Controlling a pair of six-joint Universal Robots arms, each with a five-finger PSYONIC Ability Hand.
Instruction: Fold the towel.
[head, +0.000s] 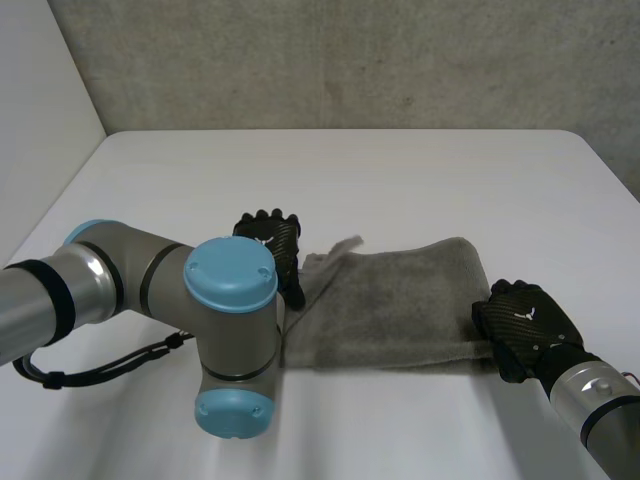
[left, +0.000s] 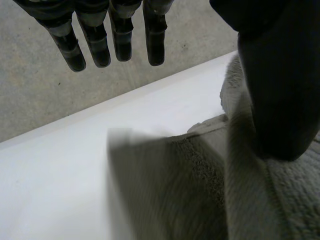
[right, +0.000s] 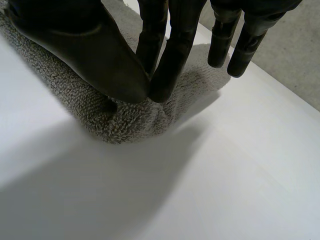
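A grey towel (head: 400, 300) lies flat across the white table (head: 350, 170) between my two hands. My left hand (head: 272, 240) is at its left end. In the left wrist view the fingers (left: 120, 40) hang straight above the table, clear of the cloth, while the thumb (left: 275, 100) rests on the towel (left: 290, 200). A loose flap (left: 165, 190) beside the thumb looks blurred. My right hand (head: 525, 320) is at the towel's near right corner. There its thumb (right: 90, 55) and two fingers (right: 170, 70) pinch a bunched fold of towel (right: 115, 120).
My left arm's elbow (head: 230, 340) stands in front of the towel's near left part and hides it. A grey wall (head: 350, 60) runs behind the table's far edge. Bare table surface lies beyond and in front of the towel.
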